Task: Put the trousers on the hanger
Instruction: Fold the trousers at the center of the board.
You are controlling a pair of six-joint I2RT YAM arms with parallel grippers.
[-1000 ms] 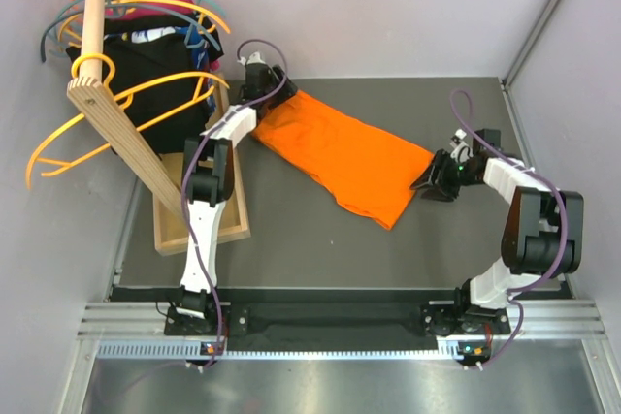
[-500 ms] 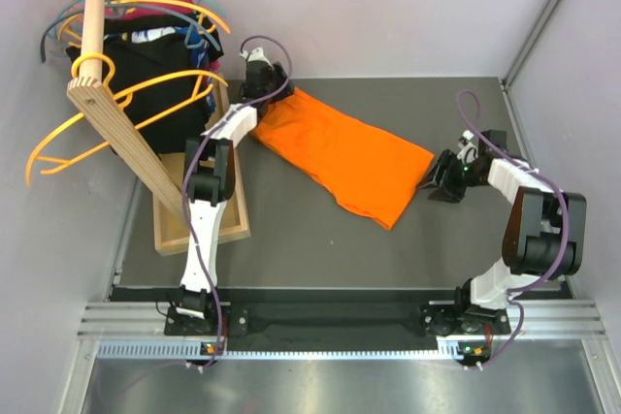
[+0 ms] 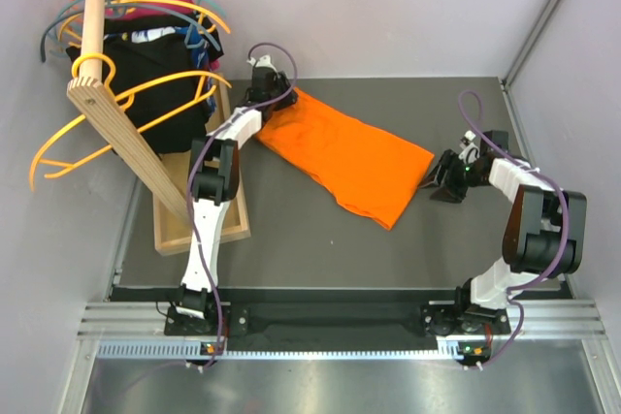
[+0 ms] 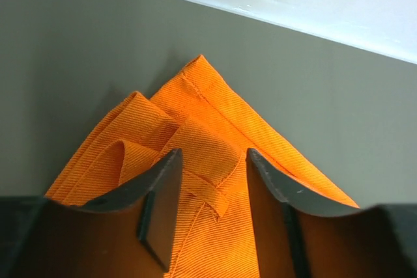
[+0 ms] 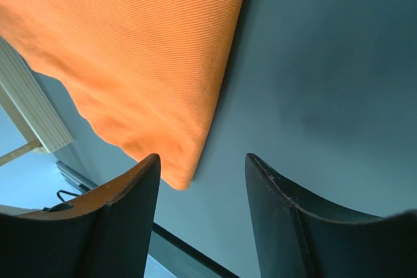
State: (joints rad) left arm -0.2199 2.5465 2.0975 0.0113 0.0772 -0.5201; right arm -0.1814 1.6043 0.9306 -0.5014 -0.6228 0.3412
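- The trousers [image 3: 342,157] lie folded flat on the dark table [image 3: 291,230], slanting from far left to near right; the hanger [image 3: 184,75] hangs on the wooden rack [image 3: 95,16] at far left, well apart.
- The left gripper [image 4: 208,161] sits over their waistband corner; fingers spread either side of a belt loop [image 4: 195,187].
- The right gripper [image 5: 202,161] is just beside the other end; fingers spread, nothing between.

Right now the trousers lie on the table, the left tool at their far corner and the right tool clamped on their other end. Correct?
No. The right tool is open beside that end, holding nothing, as the right wrist view shows. The trousers lie on the table, the left tool at their far corner.
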